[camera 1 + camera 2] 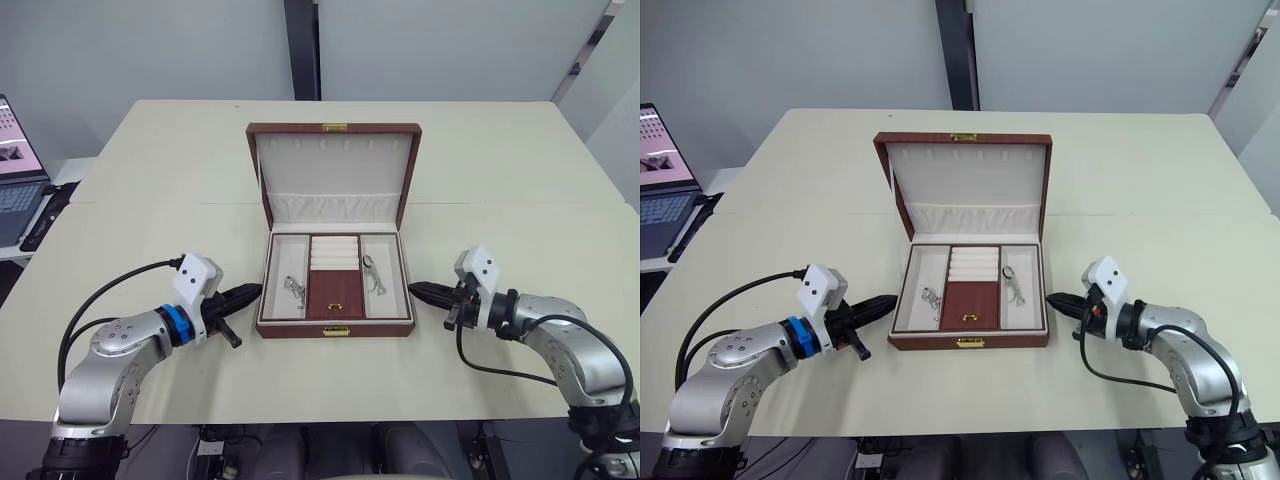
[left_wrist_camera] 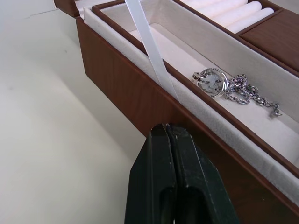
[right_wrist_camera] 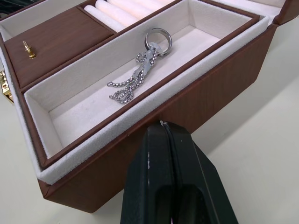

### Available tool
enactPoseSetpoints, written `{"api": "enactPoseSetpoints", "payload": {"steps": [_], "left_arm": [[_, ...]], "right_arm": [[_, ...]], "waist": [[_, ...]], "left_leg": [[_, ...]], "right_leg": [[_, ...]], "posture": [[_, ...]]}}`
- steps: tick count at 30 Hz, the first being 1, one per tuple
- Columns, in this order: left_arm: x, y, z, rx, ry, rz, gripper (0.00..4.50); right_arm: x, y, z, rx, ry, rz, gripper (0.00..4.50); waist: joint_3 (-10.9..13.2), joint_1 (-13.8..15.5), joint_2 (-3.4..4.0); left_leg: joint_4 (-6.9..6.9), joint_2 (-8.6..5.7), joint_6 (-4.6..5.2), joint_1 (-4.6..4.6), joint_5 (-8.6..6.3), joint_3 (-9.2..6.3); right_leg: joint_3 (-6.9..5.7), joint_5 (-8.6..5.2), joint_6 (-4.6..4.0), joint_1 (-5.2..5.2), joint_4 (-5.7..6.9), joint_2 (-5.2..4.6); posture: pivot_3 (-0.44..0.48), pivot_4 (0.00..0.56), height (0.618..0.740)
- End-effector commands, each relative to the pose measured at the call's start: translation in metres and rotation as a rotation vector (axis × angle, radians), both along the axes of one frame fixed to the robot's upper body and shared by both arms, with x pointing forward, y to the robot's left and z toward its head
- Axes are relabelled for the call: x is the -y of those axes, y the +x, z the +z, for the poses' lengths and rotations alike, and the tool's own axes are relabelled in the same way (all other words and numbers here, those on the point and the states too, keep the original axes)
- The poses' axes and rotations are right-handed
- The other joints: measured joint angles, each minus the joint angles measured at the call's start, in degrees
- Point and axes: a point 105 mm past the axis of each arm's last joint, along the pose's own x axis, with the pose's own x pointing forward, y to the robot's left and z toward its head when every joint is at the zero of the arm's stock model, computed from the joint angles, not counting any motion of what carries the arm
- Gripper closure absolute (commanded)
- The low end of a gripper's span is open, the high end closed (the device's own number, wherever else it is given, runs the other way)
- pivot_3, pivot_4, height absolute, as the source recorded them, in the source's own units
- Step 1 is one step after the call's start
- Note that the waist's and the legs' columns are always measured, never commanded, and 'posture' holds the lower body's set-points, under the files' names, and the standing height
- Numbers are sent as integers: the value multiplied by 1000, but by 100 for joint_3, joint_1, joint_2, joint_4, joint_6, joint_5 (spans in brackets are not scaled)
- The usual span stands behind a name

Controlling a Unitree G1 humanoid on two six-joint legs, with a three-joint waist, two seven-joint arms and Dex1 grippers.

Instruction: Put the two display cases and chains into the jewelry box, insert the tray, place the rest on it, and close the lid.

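The jewelry box (image 1: 335, 329) stands open mid-table, its lid (image 1: 335, 165) upright with the cream lining facing me. The tray (image 1: 335, 292) sits inside the box. One silver chain (image 1: 293, 290) with a ring lies in the tray's left compartment, another chain (image 1: 372, 275) in the right one. My left gripper (image 1: 250, 292) is shut and empty, its tip close to the box's left wall (image 2: 121, 79). My right gripper (image 1: 418, 291) is shut and empty too, just off the right wall (image 3: 201, 102). The two display cases are out of view.
A white ribbon stay (image 2: 149, 42) runs from the lid down to the box's left side. A laptop (image 1: 15, 190) sits on a side table at the far left. The cream table (image 1: 500, 200) extends widely around the box.
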Motion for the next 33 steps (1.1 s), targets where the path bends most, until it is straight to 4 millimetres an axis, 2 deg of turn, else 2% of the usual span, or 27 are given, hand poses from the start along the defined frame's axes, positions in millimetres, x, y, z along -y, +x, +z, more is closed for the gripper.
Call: {"api": "enactPoseSetpoints", "payload": {"steps": [1,7,15,19,23,29,33], "left_arm": [[28,-17,6,-5,-55,-138,4487],[23,-20,4,-23,-56,-124,4487],[17,-17,13,7,-81,-107,4487],[8,-16,20,48,-79,-84,4487],[-5,-13,35,134,-77,-50,4487],[-15,-28,53,226,-64,-53,4487],[-17,-52,63,257,-65,-76,4487]], "right_arm": [[-29,-21,11,2,70,141,4500],[-29,-22,12,-2,72,130,4500],[-26,-17,13,15,66,118,4500],[-15,-9,20,37,71,81,4500],[1,1,29,61,62,51,4500],[23,22,40,90,62,30,4500],[34,45,48,122,67,22,4500]], "waist": [[0,0,0],[0,-3,0],[1,-6,-1],[2,-15,-1],[3,-4,-2],[3,-7,-3],[4,-26,-2]], "left_leg": [[0,1,0,-1,0,-2],[0,1,0,0,0,0],[0,2,0,0,0,1],[0,2,0,0,0,2],[0,1,0,-2,0,1],[1,2,0,0,0,2],[1,3,0,1,0,6]], "right_leg": [[0,0,0,0,-3,1],[0,0,0,1,-3,2],[-1,0,0,0,-3,3],[-1,0,0,-3,-3,3],[-1,0,0,-3,-2,3],[-1,0,0,1,-6,2],[1,0,0,0,-6,1]], "posture": [[0,150,740],[0,150,740],[0,150,740],[0,150,740],[0,150,740],[0,150,740],[0,150,740]]}}
